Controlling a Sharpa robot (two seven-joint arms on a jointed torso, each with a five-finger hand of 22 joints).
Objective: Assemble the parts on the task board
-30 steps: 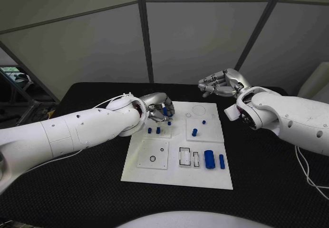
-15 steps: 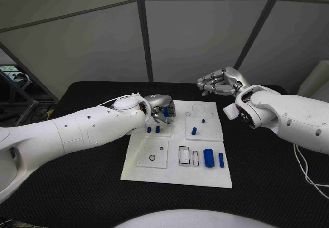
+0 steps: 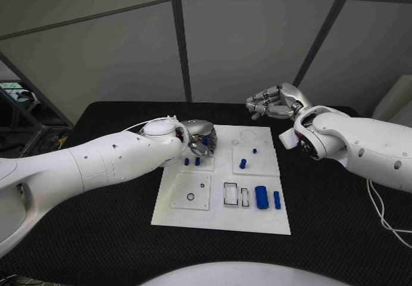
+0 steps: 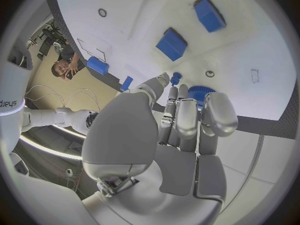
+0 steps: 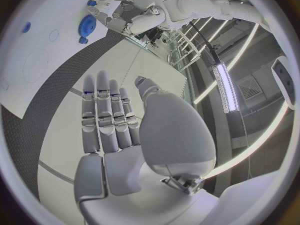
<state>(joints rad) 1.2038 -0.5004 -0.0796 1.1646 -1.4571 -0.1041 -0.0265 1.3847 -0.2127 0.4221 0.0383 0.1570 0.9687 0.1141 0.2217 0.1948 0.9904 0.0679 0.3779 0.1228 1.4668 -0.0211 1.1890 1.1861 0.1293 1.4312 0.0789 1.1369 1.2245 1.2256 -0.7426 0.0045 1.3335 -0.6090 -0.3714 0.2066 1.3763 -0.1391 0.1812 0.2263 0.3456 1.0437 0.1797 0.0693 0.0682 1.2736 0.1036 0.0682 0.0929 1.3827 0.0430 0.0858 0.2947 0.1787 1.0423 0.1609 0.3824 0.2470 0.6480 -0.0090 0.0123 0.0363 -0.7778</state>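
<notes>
The left hand [image 3: 202,139], having crept inward over the board [image 3: 223,221]'s far left corner, is hovering with its empty fingers part open just above the blue gear, while the right hand [image 3: 273,102] is hovering beyond, fingers loosely curled, empty.

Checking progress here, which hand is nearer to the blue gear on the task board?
Left. The left hand is right over the blue gear; the right hand hangs beyond the task board at its far edge.
</notes>
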